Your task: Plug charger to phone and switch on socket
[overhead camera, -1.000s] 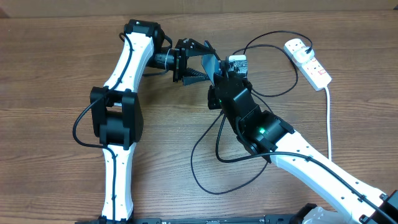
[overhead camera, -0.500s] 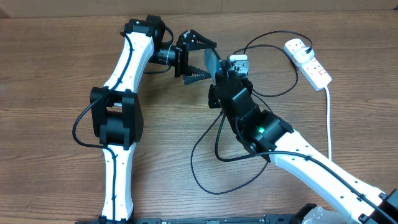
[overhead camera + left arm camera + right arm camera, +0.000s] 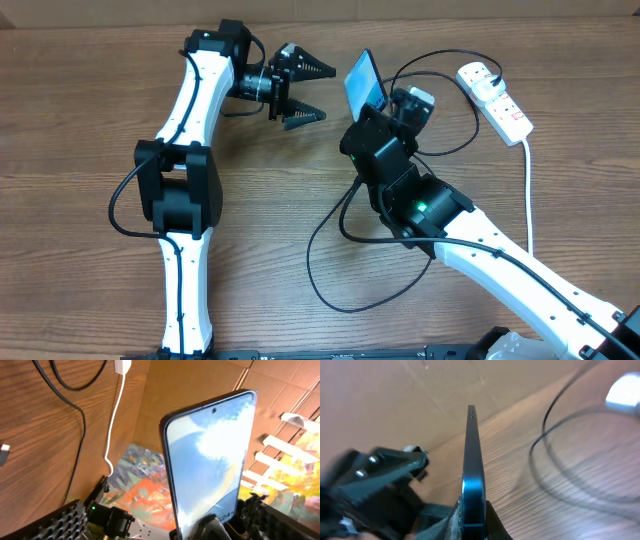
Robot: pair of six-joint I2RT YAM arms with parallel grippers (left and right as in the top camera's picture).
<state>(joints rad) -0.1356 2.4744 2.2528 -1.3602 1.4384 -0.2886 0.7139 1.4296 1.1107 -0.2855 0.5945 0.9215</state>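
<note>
Right tool (image 3: 472,521) pinches the phone (image 3: 365,80) upright — left tool (image 3: 323,92) gapes nearby.

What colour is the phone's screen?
Light blue with white patches on the phone; best in left wrist view.

Quick headcount from my end: one phone (image 3: 365,78), just the one. One thin black charger cable (image 3: 312,270), one white power strip (image 3: 497,98), and one thick white lead (image 3: 528,190) coming off it. One desk (image 3: 80,120). Two arms, the left arm (image 3: 190,120) and the right arm (image 3: 500,260), so two pincers too: left pincer (image 3: 327,92) and right pincer (image 3: 472,522). The red switches (image 3: 514,115) on the strip are too tiny for me to count.
</note>
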